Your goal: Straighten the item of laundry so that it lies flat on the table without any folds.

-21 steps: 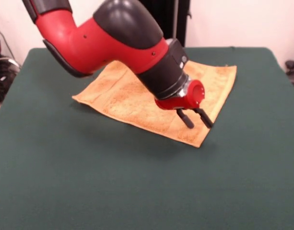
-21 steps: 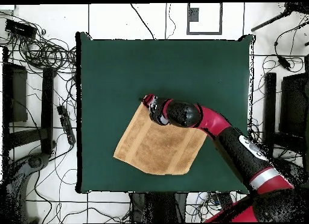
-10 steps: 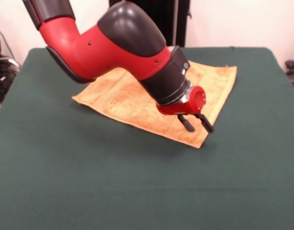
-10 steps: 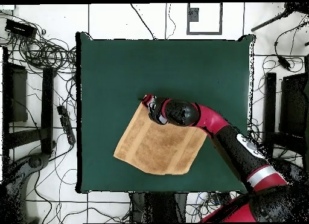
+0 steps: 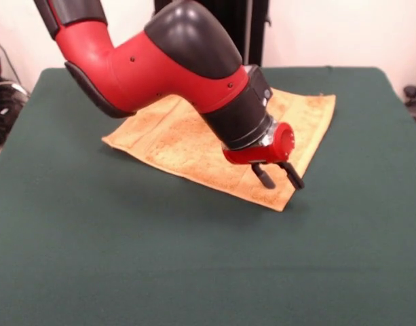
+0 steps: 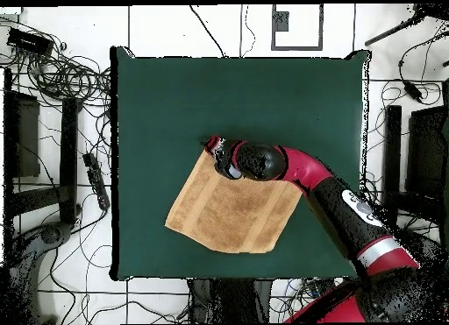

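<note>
Green table (image 5: 92,258) unchanged; spread end effector (image 5: 278,176) has sunk toward towel (image 5: 187,146) corner.

Even, bright indoor light; soft shadow under arm (image 5: 160,68); slight softness, no glare.

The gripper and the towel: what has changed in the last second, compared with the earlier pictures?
The gripper has moved lower and slightly toward the towel's near corner in the front view, its fingers open over that corner. It has not taken hold of anything. The towel stays in the same place and shape on the green table.
</note>
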`<state>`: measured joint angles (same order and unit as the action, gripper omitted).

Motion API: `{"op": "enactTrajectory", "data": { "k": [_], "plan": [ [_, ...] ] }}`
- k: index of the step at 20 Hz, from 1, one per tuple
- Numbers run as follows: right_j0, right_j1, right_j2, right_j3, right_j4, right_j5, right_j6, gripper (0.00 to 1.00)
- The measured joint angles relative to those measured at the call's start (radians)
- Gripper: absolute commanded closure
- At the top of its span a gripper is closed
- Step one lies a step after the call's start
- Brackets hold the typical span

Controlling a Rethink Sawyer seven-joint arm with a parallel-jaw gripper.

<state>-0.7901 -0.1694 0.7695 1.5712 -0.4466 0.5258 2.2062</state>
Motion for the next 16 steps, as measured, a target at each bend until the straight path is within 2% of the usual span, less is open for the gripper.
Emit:
{"op": "enactTrajectory", "data": {
  "k": [8, 16],
  "plan": [
    [-0.017, 0.006, 0.026, 0.0, -0.052, -0.015, 0.0, 0.0],
    [-0.095, 0.073, 0.095, 0.006, -0.101, -0.046, 0.0, 0.0]
  ]
}}
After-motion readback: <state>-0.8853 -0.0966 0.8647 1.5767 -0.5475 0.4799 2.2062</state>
